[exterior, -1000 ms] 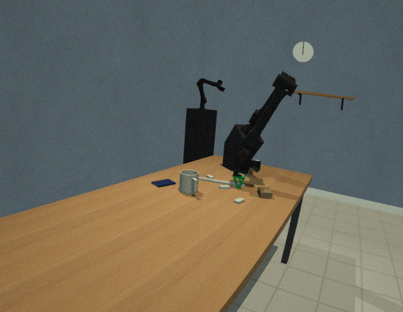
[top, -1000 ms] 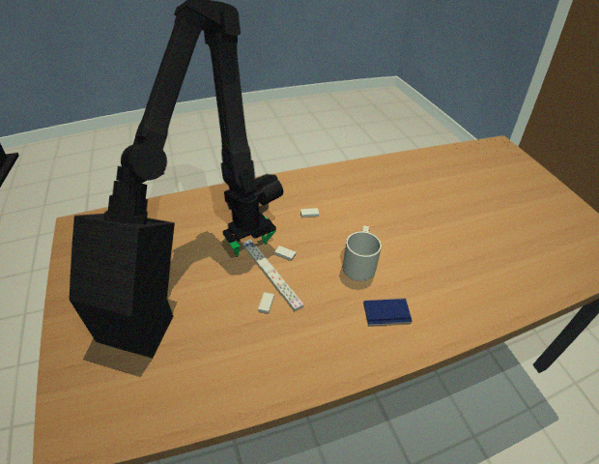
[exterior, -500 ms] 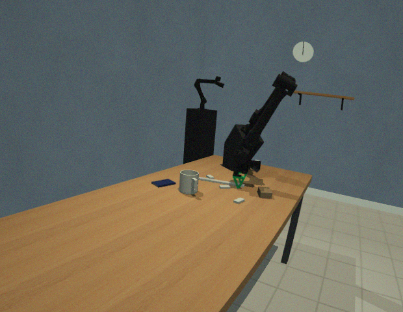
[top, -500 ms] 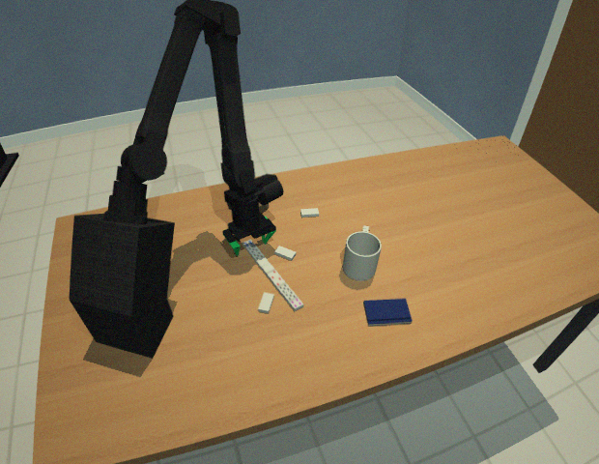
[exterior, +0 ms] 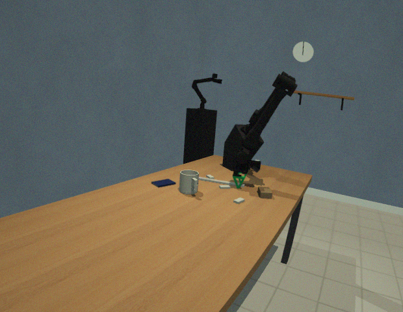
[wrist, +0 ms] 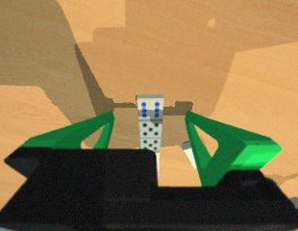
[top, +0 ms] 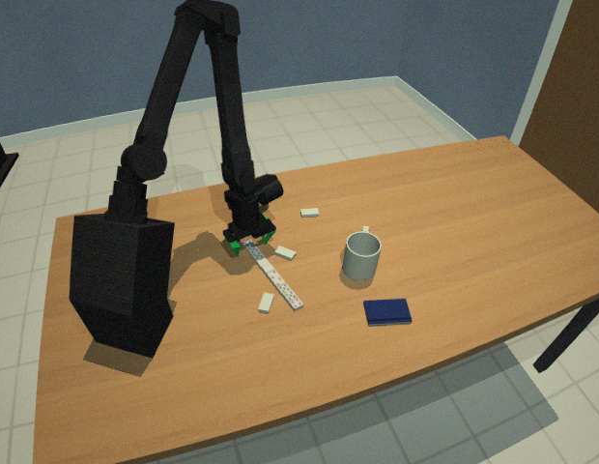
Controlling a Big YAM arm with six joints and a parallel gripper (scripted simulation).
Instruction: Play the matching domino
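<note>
Pincer [top: 250, 247] [exterior: 238, 186] [wrist: 149, 115] spread wide with nothing in its grip, your two green fingers stand apart on either side of the end domino [top: 247, 244] [exterior: 242, 185] [wrist: 150, 107]. That piece, apparently the one played, lies face up on the counter [top: 465, 224] [exterior: 127, 234] [wrist: 264, 87] between the fingertips, blue six outward and black five toward the black five of the line [top: 276, 279] [exterior: 216, 181] [wrist: 151, 144]. It looks in line and seems to touch, though you cannot confirm the fine tolerances from here.

Moving rightward across the top view, a face-down domino [top: 266, 303] [exterior: 209, 176] rests on the near side of the pincer, apart from the line. Next, just beyond the right finger, lies a second one [top: 285, 252] [exterior: 224, 186] [wrist: 189, 156], the neighbor your fingers could most easily nudge. A third [top: 309, 213] [exterior: 238, 200] sits farther right, on the far side. Well to your pincer's right stand the gray mug [top: 360, 262] [exterior: 188, 182] and the dark blue book [top: 387, 311] [exterior: 164, 182].

Expect the end domino to handle as light, stiff and smooth, hardly fragile but quick to skid. Should it need correcting, take it by its long sides near mid-length, closing evenly; a lopsided squeeze could twist the joint. Otherwise, your likely next move is straight up, fingers wide.
</note>
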